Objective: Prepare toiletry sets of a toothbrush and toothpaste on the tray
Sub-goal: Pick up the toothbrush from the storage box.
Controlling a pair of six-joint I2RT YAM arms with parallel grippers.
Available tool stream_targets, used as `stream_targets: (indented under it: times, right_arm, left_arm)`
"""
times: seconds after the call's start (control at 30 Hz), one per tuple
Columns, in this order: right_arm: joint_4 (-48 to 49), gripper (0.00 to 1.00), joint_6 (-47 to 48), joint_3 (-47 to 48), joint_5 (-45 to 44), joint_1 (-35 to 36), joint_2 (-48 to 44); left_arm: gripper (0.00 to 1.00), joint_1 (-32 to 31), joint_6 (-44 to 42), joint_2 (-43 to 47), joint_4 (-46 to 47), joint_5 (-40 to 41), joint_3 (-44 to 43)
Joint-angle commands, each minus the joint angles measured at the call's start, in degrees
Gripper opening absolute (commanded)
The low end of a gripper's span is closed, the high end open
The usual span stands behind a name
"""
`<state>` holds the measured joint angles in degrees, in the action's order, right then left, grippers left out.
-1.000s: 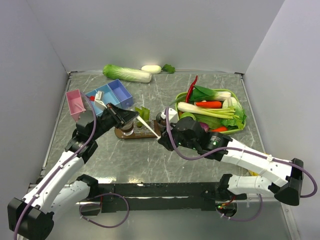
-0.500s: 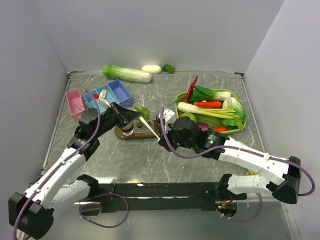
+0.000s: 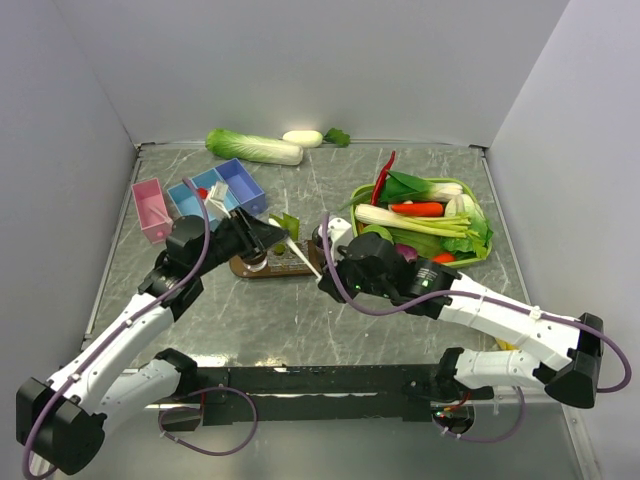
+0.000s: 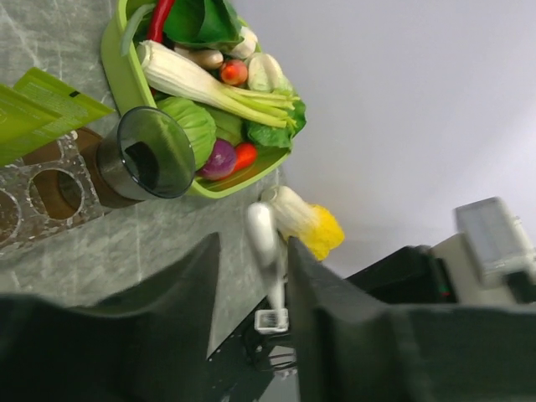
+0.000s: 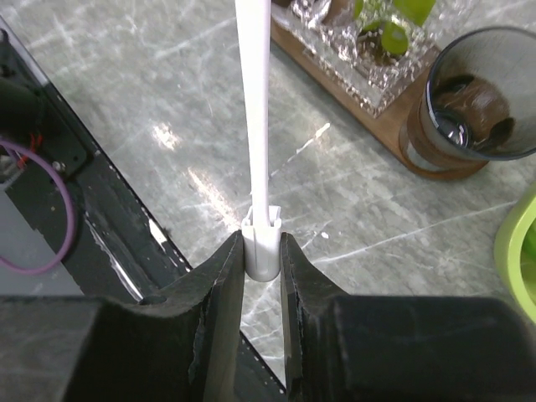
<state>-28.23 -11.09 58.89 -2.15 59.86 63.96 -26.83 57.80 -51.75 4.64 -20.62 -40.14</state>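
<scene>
**Left hand opens up and slides right**

The left hand (image 3: 268,238) is on the move! A second ago it sat clamped shut over the left end of the tray (image 3: 245,270). Now it has pushed rightward, close beside the green toothpaste tubes (image 3: 290,222), and its fingers (image 4: 335,335) have sprung apart. The left arm has swung along with it, its bulky joint coming off the pink box (image 3: 150,208) and in below the blue box (image 3: 235,185).
</scene>
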Motion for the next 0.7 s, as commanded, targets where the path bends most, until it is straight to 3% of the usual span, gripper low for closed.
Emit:
stream_targets:
  times: [0.0,0.1,0.4,0.57,0.67]
  right_arm:
    - [1.69,0.0,-1.3,2.98,-0.84,0.09,-2.79]
    - [1.25,0.0,-1.83,2.54,-0.84,0.09,-3.23]
    - [-3.4,0.0,-2.27,3.33,-0.22,0.26,-2.62]
    - [-8.41,0.0,-2.62,4.65,-0.66,0.0,-1.48]
    - [-12.54,0.0,-2.79,6.05,-0.05,0.09,-0.42]
  left_arm:
    - [0.52,-0.42,-3.31,0.68,-0.78,0.58,-1.96]
    - [0.67,-0.42,-4.36,0.59,-1.3,1.46,-2.48]
    - [0.99,1.07,-11.3,2.52,-4.47,5.94,-5.91]
    - [0.99,2.39,-19.28,4.55,-6.83,7.43,-8.89]
    - [0.99,2.83,-25.25,4.46,-11.92,12.61,-11.96]
